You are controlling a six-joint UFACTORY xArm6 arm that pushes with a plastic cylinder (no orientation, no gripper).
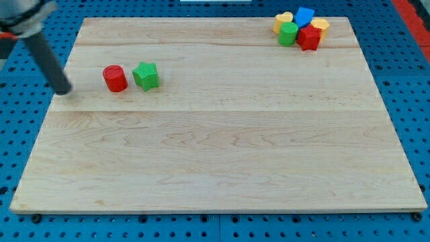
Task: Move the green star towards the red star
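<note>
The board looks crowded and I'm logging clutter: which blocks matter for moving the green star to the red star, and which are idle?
In the job:
green star
red star
my tip

Lying about:
red cylinder
green cylinder
blue block
two yellow blocks

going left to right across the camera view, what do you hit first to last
my tip → red cylinder → green star → then the cluster at the view's top right, whose blocks overlap too much to order singly: yellow heart, green cylinder, blue block, red star, second yellow block.
</note>
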